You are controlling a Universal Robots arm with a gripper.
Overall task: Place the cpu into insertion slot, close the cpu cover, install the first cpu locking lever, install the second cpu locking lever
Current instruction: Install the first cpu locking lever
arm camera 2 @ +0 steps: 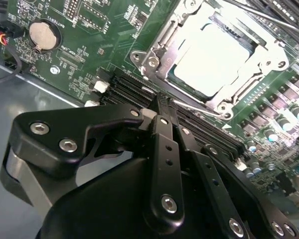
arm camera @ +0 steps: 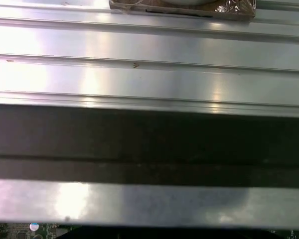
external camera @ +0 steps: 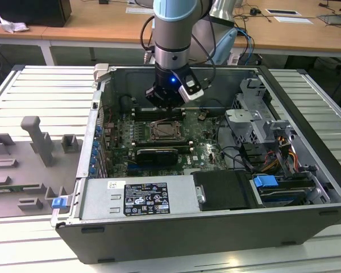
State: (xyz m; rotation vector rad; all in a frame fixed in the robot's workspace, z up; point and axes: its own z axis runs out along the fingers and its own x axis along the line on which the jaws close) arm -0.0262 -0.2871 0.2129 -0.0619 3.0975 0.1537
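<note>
Both fingers (arm camera 2: 162, 124) seemingly pinched together beside the cpu (arm camera 2: 217, 57).

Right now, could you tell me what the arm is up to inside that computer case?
The arm's gripper is lowered into the open computer case, just above the motherboard beside the insertion slot. In the second wrist view the cpu already sits in the socket, with the cpu cover lying down around it. The fingers are together, holding nothing, their tip close to a thin locking lever at the socket's edge.
</note>
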